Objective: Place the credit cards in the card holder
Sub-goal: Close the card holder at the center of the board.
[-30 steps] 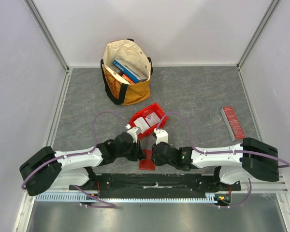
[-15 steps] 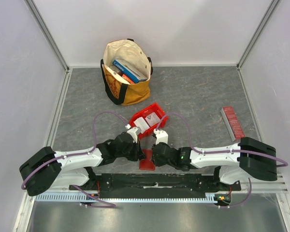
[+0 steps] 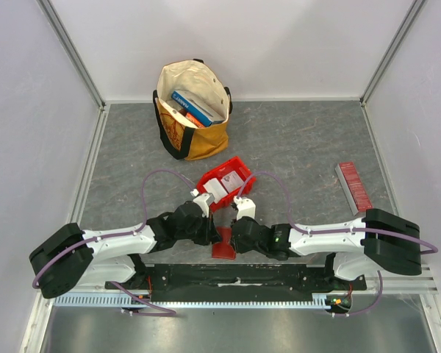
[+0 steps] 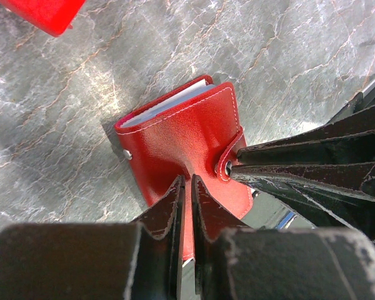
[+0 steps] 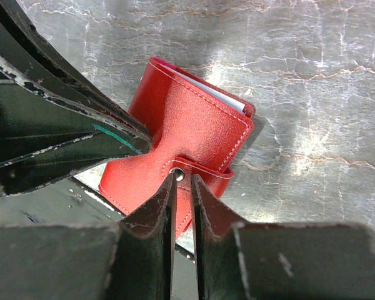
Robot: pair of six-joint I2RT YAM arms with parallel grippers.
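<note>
The card holder (image 3: 224, 243), a red wallet folded shut, lies at the near table edge between both arms. In the left wrist view my left gripper (image 4: 186, 186) is shut on the edge of the card holder's (image 4: 181, 134) cover. White card edges (image 4: 169, 100) show inside the fold. The right wrist view has my right gripper (image 5: 182, 180) pinched on the snap tab of the card holder (image 5: 194, 122), with the left gripper's fingers (image 5: 69, 125) touching it from the left. Pale credit cards (image 3: 225, 184) lie in the red bin.
The red plastic bin (image 3: 212, 177) sits just behind the grippers. A tan tote bag (image 3: 193, 110) with books stands at the back left. A ridged red strip (image 3: 354, 186) lies at the right. The black base rail (image 3: 235, 276) runs in front of the wallet's near end.
The right arm's elbow has drawn in a little to the left. Both grippers stay on the wallet in the same spot.
</note>
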